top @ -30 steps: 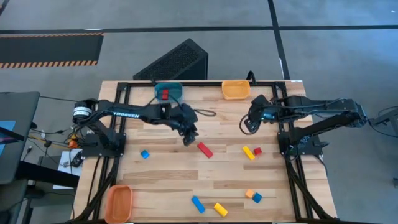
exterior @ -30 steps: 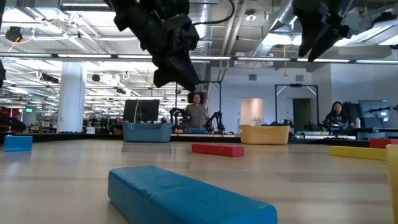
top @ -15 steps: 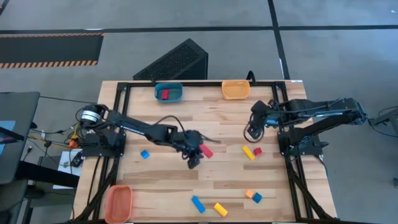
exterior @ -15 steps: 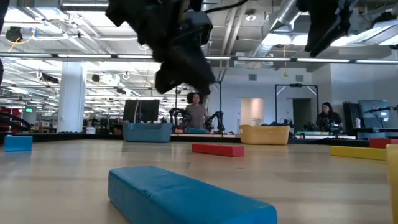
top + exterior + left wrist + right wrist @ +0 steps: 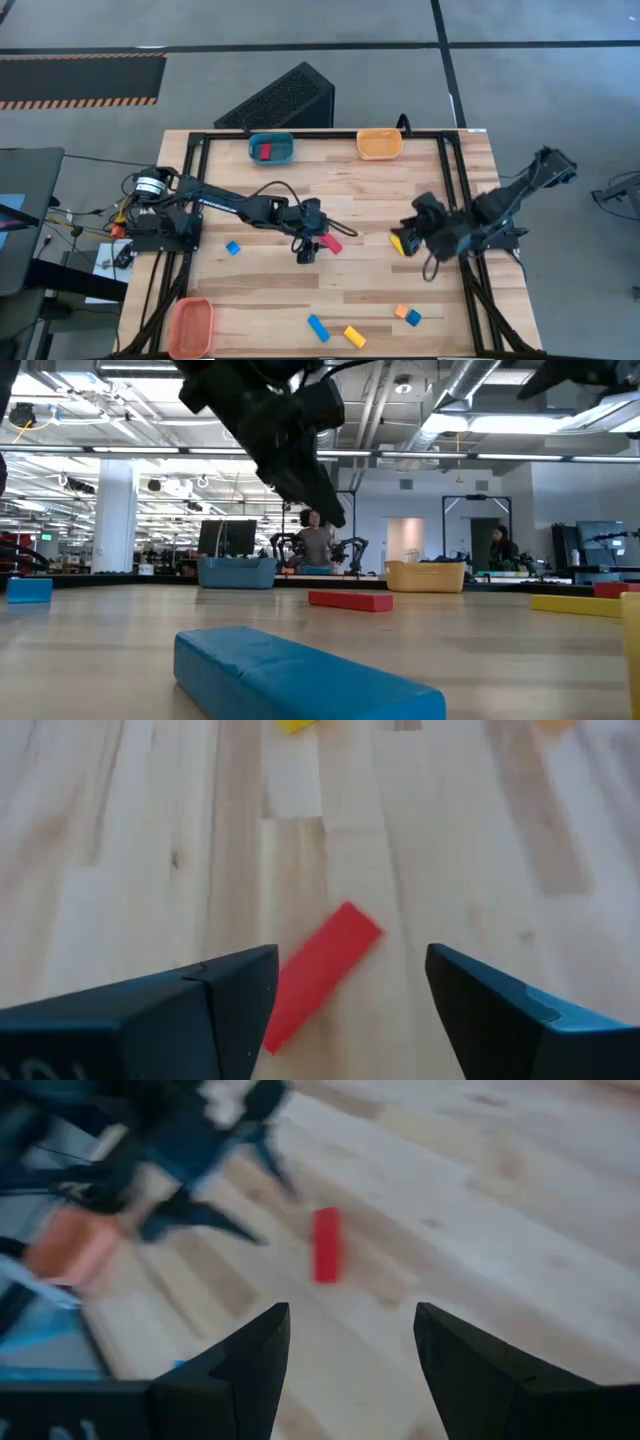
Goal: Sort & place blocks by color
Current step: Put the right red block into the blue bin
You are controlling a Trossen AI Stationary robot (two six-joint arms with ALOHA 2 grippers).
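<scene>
Blocks remained largely unsorted: one red block lay in the blue bin, apparently alone, the rest on the worktop, while the spread left hand hovered over a red bar and the right hand was likewise spread and empty.

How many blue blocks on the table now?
3: a blue cube at left, a blue bar near the front edge, a second blue cube front-right. The right arm may hide others.

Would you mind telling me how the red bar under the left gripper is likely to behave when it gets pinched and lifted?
The red bar looks rigid and flat-sided, so it probably won't bend or roll. It lies flat on the wood below the open left gripper fingers, so it likely just slides if nudged. It seems small, probably light.
</scene>
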